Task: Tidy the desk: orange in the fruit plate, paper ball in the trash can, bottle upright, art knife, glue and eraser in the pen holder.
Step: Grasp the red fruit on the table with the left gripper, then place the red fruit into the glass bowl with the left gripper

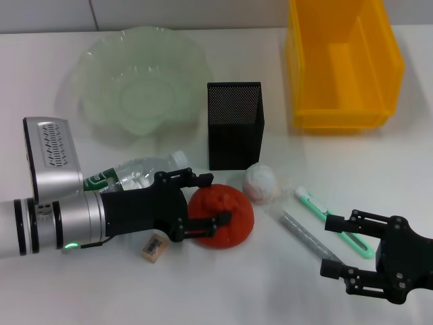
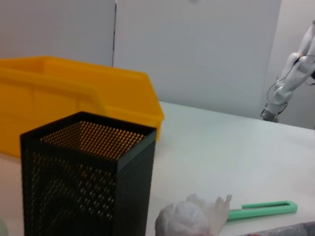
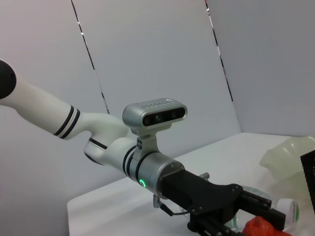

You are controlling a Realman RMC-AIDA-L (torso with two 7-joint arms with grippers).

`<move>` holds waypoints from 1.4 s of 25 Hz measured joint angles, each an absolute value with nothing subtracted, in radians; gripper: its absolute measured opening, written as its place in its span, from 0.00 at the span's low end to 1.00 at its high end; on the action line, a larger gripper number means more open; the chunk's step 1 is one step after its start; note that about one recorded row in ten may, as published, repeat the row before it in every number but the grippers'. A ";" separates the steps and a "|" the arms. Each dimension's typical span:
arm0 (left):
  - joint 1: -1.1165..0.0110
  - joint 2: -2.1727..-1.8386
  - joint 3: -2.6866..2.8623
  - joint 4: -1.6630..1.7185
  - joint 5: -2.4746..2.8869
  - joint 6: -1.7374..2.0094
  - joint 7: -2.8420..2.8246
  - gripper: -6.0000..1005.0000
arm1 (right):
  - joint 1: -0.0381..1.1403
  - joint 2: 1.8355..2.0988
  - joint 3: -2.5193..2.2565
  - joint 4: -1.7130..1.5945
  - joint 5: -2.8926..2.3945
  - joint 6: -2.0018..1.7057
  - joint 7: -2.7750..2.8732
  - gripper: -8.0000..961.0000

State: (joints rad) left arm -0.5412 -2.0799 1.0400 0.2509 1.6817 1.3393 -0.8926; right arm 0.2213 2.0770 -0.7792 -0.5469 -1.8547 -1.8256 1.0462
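Observation:
The orange [image 1: 229, 215], red-orange and rounded, rests on the table in front of the black mesh pen holder [image 1: 235, 125]. My left gripper [image 1: 211, 202] is open, with one finger behind the orange's left side and one over the orange. The clear bottle [image 1: 139, 172] lies on its side, partly under my left arm. The small eraser [image 1: 154, 247] lies near the front. The white paper ball [image 1: 260, 183], the glue stick [image 1: 304, 233] and the green art knife [image 1: 335, 220] lie to the right. My right gripper [image 1: 333, 247] is open and empty beside the knife. The orange also shows in the right wrist view [image 3: 261, 227].
The pale green fruit plate [image 1: 142, 74] stands at the back left and the yellow bin [image 1: 342, 64] at the back right. The left wrist view shows the pen holder [image 2: 88, 182], the bin [image 2: 74, 98], the paper ball [image 2: 189, 219] and the knife [image 2: 263, 209].

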 joint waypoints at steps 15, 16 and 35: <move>-0.539 -2.080 1.035 0.232 1.618 1.335 -0.894 0.56 | 0.224 2.077 -0.779 -0.543 -1.855 -1.829 1.046 0.75; -0.539 -2.080 1.039 0.232 1.618 1.340 -0.895 0.52 | 0.224 2.077 -0.779 -0.543 -1.855 -1.829 1.046 0.75; -0.531 -2.075 1.052 0.277 1.609 1.488 -0.963 0.19 | 0.230 2.077 -0.780 -0.513 -1.854 -1.818 1.037 0.75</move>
